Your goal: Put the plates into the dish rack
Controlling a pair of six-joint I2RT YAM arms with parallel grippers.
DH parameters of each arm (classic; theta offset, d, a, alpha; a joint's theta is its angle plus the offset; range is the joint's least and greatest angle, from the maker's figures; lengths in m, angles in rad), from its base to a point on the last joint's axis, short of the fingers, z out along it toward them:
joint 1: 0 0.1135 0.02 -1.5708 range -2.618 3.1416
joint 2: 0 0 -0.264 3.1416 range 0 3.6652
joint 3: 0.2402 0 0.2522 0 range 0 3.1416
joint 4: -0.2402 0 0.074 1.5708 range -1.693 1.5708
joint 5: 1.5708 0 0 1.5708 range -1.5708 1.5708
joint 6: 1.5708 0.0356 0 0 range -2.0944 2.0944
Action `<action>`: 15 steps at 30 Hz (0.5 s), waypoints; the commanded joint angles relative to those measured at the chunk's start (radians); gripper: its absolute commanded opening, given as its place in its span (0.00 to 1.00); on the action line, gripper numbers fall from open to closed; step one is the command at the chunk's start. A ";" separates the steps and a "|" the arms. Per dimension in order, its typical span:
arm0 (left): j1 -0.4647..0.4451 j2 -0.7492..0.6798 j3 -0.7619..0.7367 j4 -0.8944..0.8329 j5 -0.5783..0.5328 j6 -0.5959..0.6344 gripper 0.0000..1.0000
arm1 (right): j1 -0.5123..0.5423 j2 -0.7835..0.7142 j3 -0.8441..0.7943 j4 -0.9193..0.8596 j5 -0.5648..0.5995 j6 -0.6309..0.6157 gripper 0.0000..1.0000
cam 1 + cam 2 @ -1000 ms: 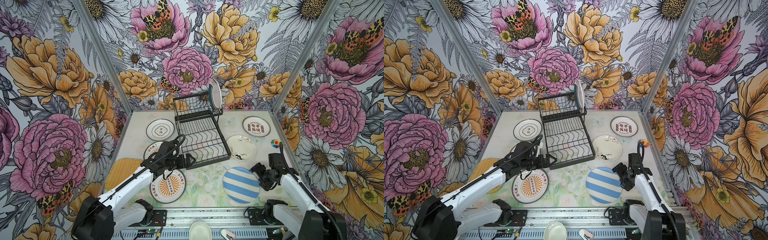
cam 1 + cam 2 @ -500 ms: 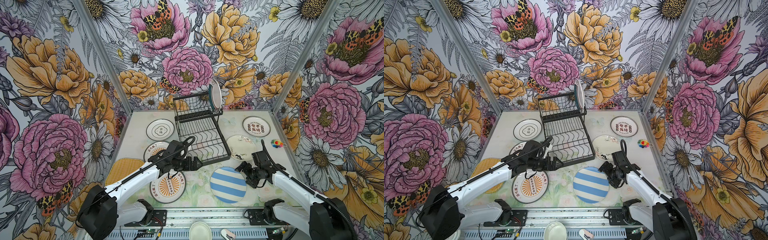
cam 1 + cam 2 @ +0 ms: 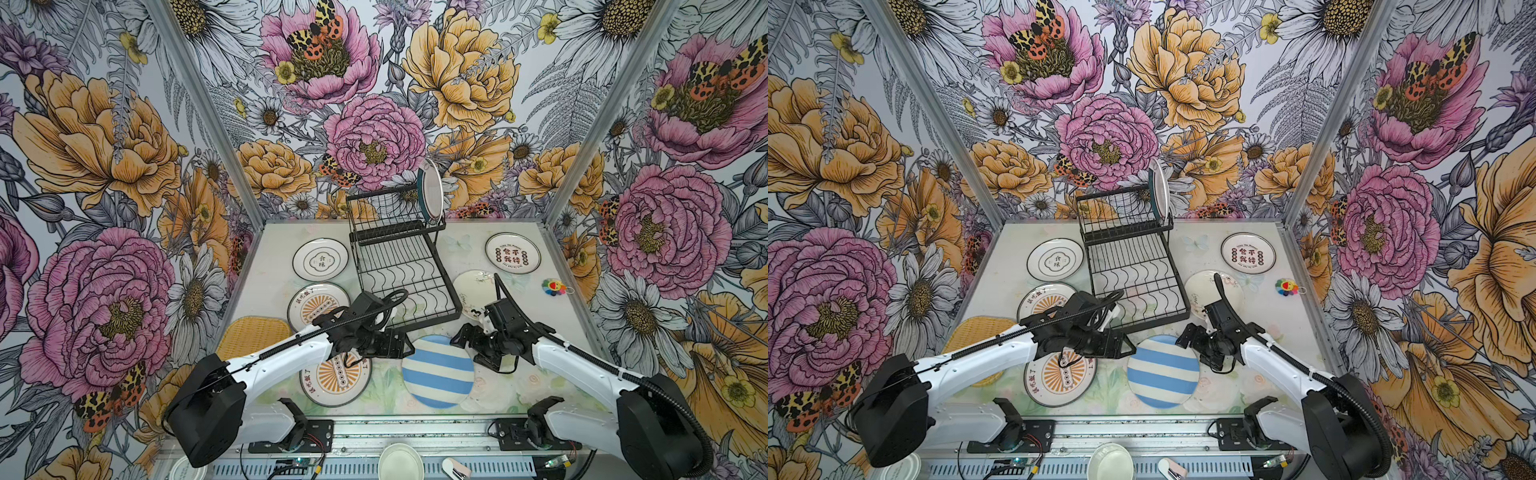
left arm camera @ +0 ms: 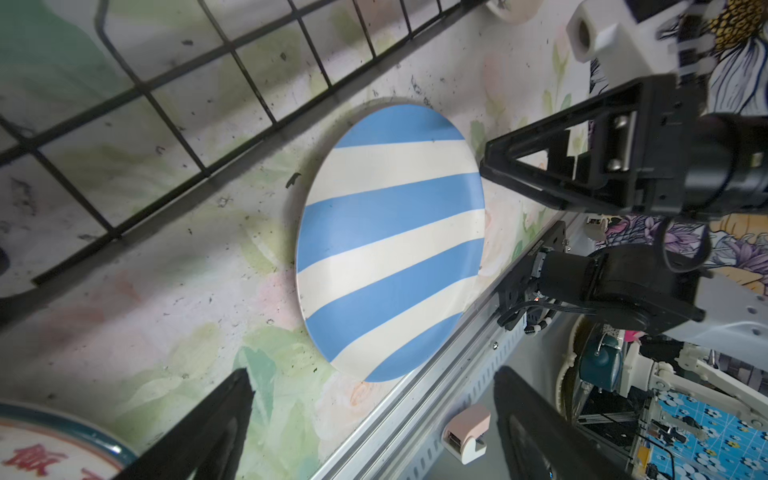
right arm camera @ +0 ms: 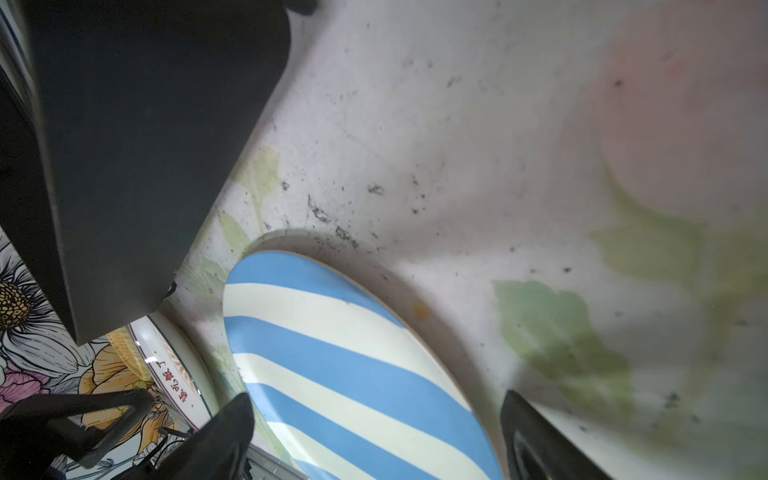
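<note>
Either side of the striped plate (image 3: 438, 372) | left jaws wide apart, empty | right jaws wide apart, empty | dish rack (image 3: 399, 249) just beyond.

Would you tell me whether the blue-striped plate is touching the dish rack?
Apart. The left wrist view shows bare tabletop between the blue-striped plate and the dish rack's nearest wire.

The blue-white striped plate (image 3: 437, 371) lies flat on the table (image 3: 519, 390), just in front of the dish rack (image 3: 405, 266); the left gripper (image 3: 406, 347) is at its upper-left rim, the right gripper (image 3: 469, 348) at its upper-right rim; a teal-rimmed plate (image 3: 431, 193) stands upright in the rack's raised tier; an orange-sunburst plate (image 3: 338, 374) lies partly under the left arm.
</note>
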 commanded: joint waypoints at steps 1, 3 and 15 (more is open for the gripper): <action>-0.030 0.030 -0.001 -0.012 -0.027 -0.015 0.85 | -0.008 -0.043 0.000 -0.062 -0.022 -0.139 0.93; -0.044 0.052 0.002 -0.010 -0.046 -0.025 0.77 | -0.007 -0.063 -0.021 -0.060 -0.031 -0.156 0.93; -0.087 0.200 0.061 -0.010 -0.159 -0.042 0.55 | -0.005 -0.115 -0.075 -0.060 -0.057 -0.206 0.93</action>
